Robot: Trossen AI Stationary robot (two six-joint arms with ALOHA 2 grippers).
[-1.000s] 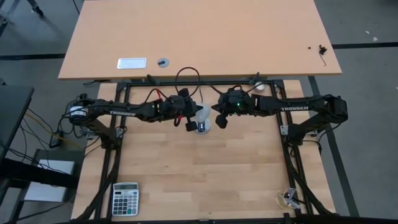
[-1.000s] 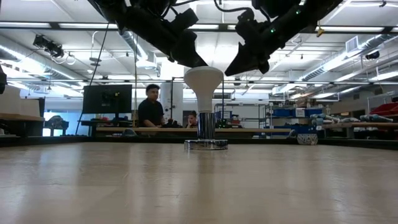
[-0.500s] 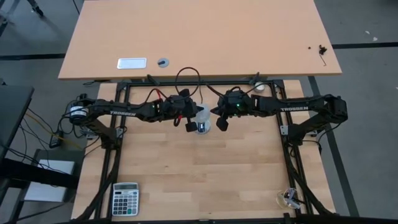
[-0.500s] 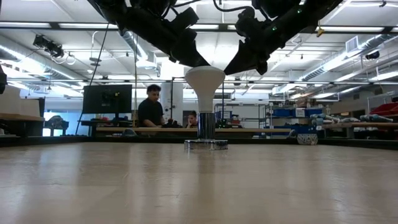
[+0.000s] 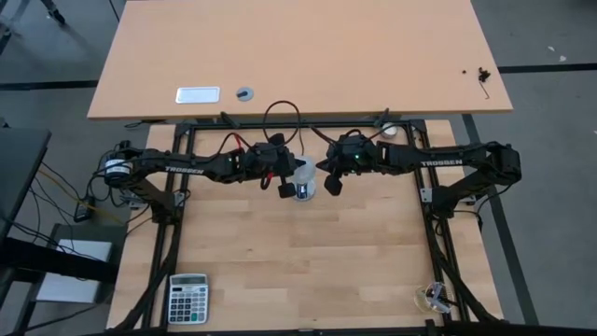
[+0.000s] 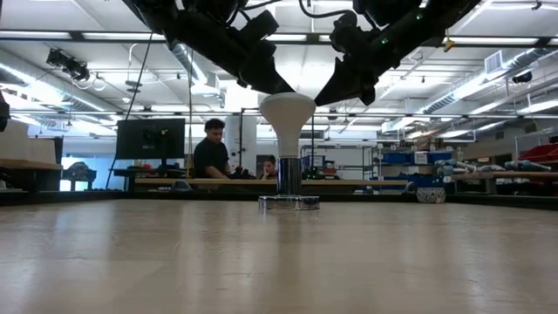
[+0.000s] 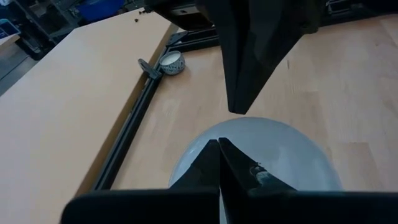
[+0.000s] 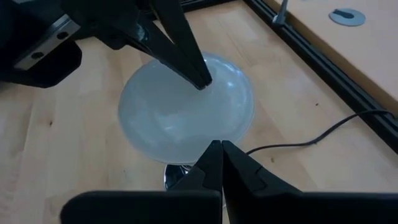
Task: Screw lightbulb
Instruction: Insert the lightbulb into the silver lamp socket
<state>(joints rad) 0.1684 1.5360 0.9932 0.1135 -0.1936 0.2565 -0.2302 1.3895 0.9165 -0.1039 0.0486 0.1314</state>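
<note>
1. Pale wood ran under everything, and on it the calculator (image 5: 187, 298) lay at the near left corner, well apart from the work.
2. The left gripper (image 6: 277, 85) hung with its fingers pressed together, its tip touching the left side of the dome, exactly where it had been a second before.
3. The lightbulb (image 6: 287, 109) stood upright in the silver socket base (image 6: 288, 202) at mid-table, toward the back edge, unmoved since the earlier frames.
4. The right gripper (image 6: 324, 98) had drawn slightly closer to the bulb than a second ago; its fingers were shut on nothing, its tip just beside the dome's right rim.
5. The table (image 5: 308, 271) was bare wood in front of the bulb as far as the near edge; the black frame rails (image 5: 443, 252) bounded both sides.
6. A small white dish (image 7: 170, 62) sat by the back rail, and a glass object (image 5: 431, 297) rested at the near right corner.
</note>
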